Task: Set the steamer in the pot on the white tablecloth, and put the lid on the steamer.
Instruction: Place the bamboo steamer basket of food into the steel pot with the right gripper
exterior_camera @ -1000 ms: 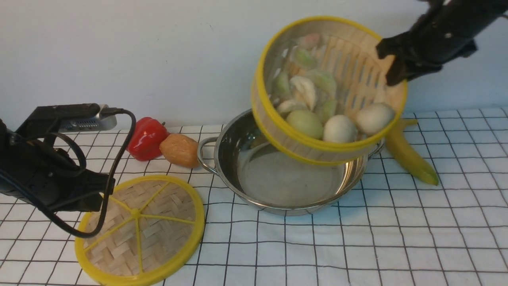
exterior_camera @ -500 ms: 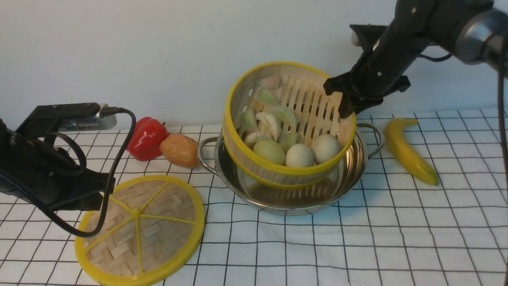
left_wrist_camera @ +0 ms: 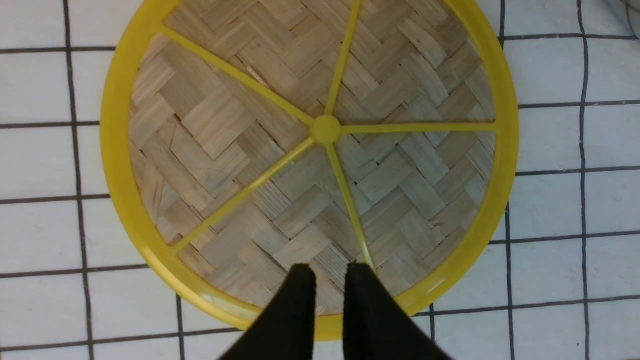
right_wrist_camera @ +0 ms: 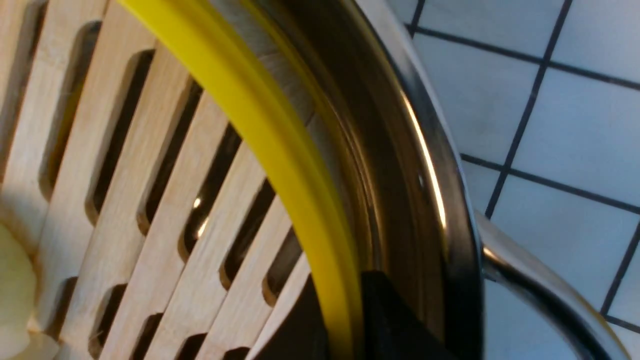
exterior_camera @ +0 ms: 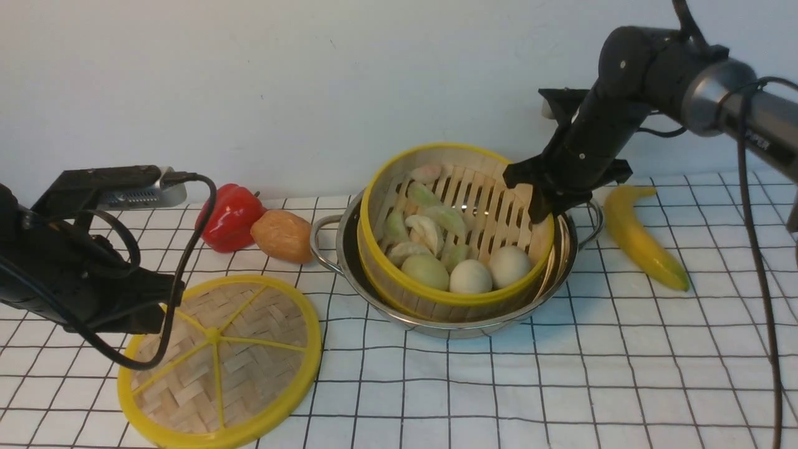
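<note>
Bamboo and yellow plastic sit inside steel: the steamer (exterior_camera: pixel 480 209) is down in the pot (exterior_camera: pixel 346 249), tipped a little, with its side by the pot's far-right handle riding higher than its near side. The right gripper (exterior_camera: pixel 541 209) is clamped on that raised side. In the right wrist view its black fingers (right_wrist_camera: pixel 400 325) pinch the steamer's yellow rim, one inside over the slatted floor and one outside against the pot's shiny wall.

Inside the steamer, pale green and white dumplings (exterior_camera: pixel 430 224) lie towards the pot's left handle. Three pale round pieces (exterior_camera: pixel 471 276), buns or eggs, I cannot tell which, are lined up along its near wall.

The pot stands on the white tablecloth (exterior_camera: pixel 561 374) with its thin black grid. The lid (exterior_camera: pixel 218 362) lies flat on the cloth, near-left of the pot and apart from it. The left gripper (left_wrist_camera: pixel 330 280) hangs over the lid's edge, its two fingers almost together with a thin gap and nothing between them.

Left of the pot, a red bell pepper (exterior_camera: pixel 229 217) and a brown potato-like lump (exterior_camera: pixel 283 236) touch each other, and a banana (exterior_camera: pixel 642 240) lies to its right.
</note>
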Action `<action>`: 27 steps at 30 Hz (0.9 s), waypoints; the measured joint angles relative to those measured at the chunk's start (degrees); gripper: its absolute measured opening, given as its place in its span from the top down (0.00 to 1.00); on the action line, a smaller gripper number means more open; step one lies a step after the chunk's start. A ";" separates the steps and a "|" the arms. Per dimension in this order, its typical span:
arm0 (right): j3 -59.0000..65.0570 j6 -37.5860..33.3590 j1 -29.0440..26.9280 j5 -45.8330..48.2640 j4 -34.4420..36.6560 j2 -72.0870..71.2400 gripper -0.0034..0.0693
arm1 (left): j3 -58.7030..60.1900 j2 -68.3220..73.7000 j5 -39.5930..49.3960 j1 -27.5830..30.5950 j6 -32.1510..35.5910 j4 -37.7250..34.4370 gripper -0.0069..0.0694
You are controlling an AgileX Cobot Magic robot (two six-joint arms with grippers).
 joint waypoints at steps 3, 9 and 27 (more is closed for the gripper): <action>0.00 0.00 0.00 0.00 0.00 0.38 0.86 | 0.00 0.00 0.00 0.00 0.00 0.00 0.80; 0.00 0.07 0.03 0.00 0.00 0.38 0.86 | 0.00 0.00 0.00 0.00 -0.04 -0.05 0.80; 0.00 1.39 0.07 -0.05 -1.16 0.38 0.86 | 0.00 0.00 0.22 0.00 -0.04 -0.05 0.80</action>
